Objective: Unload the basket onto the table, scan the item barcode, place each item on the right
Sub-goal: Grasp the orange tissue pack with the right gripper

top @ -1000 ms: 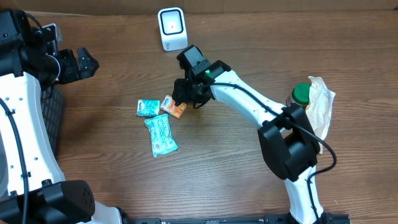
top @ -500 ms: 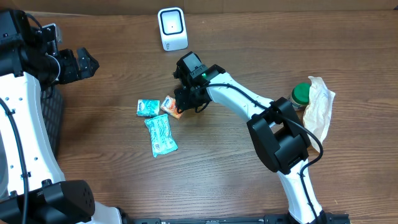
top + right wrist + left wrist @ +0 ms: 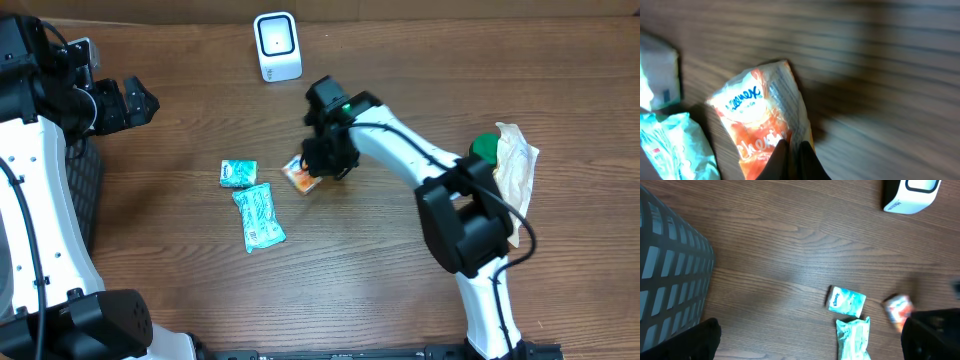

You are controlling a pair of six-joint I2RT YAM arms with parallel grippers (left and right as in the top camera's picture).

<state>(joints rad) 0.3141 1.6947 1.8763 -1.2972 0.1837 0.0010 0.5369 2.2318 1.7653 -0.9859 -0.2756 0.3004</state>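
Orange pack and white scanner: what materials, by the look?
The orange pack: probably thin glossy plastic film; it wrinkles, glints and shows a crimped seam. The white scanner: seemingly hard smooth plastic; a rounded moulded shell with an even, slightly shiny surface.

Wooden table (image 3: 400, 290) with white scanner (image 3: 277, 45), small teal pack (image 3: 238, 173), longer teal pack (image 3: 259, 217), green-lidded jar (image 3: 484, 150), pale bag (image 3: 518, 165)

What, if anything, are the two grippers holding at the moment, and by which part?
The right gripper pinches the orange tissue pack by one edge. The left gripper is open and holds nothing.
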